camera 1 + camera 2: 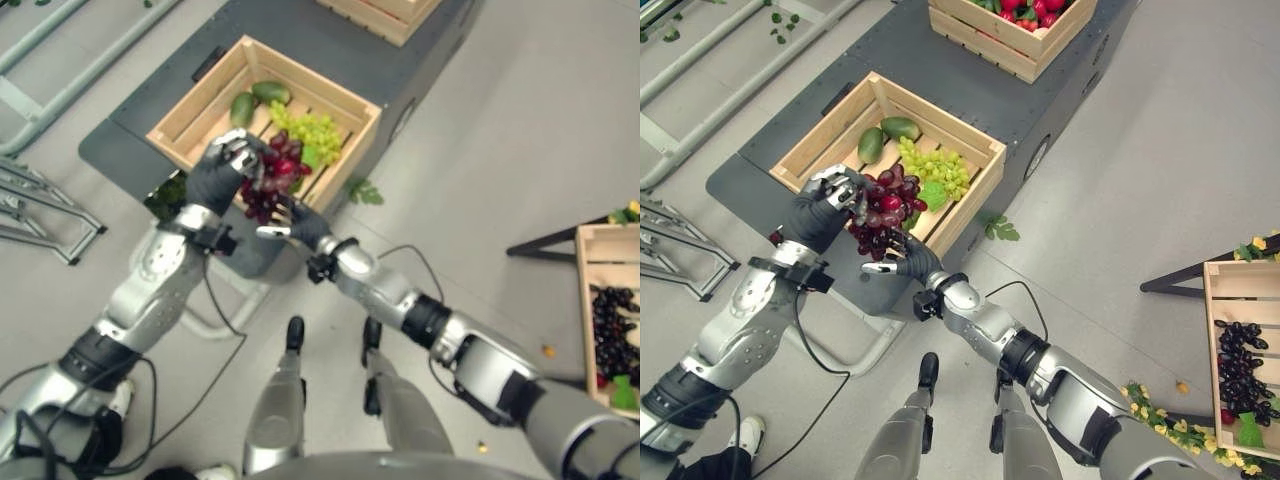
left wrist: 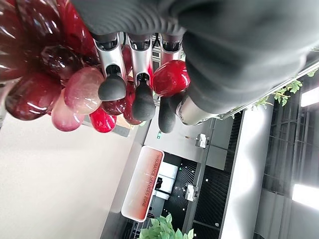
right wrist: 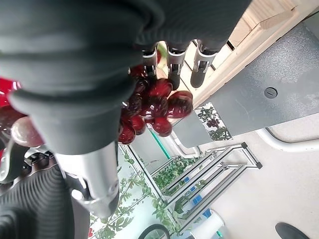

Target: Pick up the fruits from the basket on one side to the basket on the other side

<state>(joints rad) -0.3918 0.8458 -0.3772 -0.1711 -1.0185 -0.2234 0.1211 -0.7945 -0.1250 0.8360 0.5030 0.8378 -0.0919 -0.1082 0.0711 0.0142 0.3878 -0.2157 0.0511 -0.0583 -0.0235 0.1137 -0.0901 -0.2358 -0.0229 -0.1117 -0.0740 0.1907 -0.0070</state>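
- Dark grey platform (image 1: 970,75) carries two wooden crates; far one (image 1: 1012,42) w/ red fruit.
- Near wooden crate (image 1: 818,125): two green mangoes (image 1: 885,137) + green grape bunch (image 1: 935,170) inside.
- Third crate (image 1: 1215,330) on black-legged stand, robot's right, holds dark grapes (image 1: 1240,365).
- Red grape bunch (image 1: 885,208) held above near crate's front edge, between both hands.
- Left hand (image 1: 825,210): fingers curled round bunch's upper part.
- Right hand (image 1: 902,255): under bunch, fingers against the grapes; open, not gripping.
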